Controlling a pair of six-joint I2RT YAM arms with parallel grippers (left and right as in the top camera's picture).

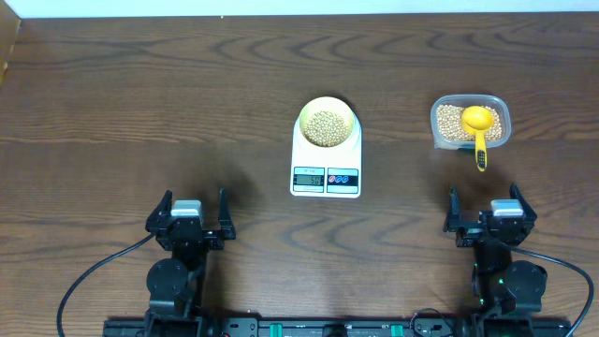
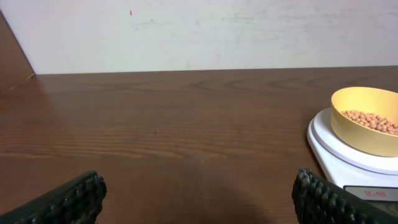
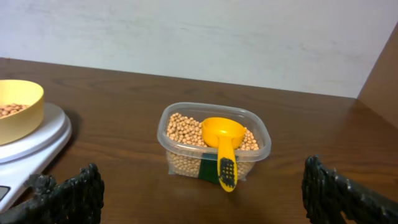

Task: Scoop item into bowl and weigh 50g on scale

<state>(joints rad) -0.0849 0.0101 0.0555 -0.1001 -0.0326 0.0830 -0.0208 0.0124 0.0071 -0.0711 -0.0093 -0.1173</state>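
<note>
Both sets of fingers stand spread wide and hold nothing: the left gripper and the right gripper sit low at the near edge of the surface, each well apart from the scale, one on either side of it. Seen from the left wrist, the ribbed fingers frame only bare wood, with the scale off to the right. The scale lies flat in the middle of the surface, and the pale-yellow bowl rests on the far part of its platform, a layer of beans already inside; the display is lit, but its digits are too small to read. To the right of the scale, and apart from it, stands a clear plastic tub heaped with more beans, and a yellow scoop lies across them with its handle sticking out over the near rim toward the right gripper. That handle looks to be the place to take hold: stiff, narrow plastic, light enough to tip if pinched near its end, so a grip close to the cup should steady it. The beans are small, hard and round, likely to roll and scatter from any tilt, and the light bowl could slide on the smooth platform if nudged.
</note>
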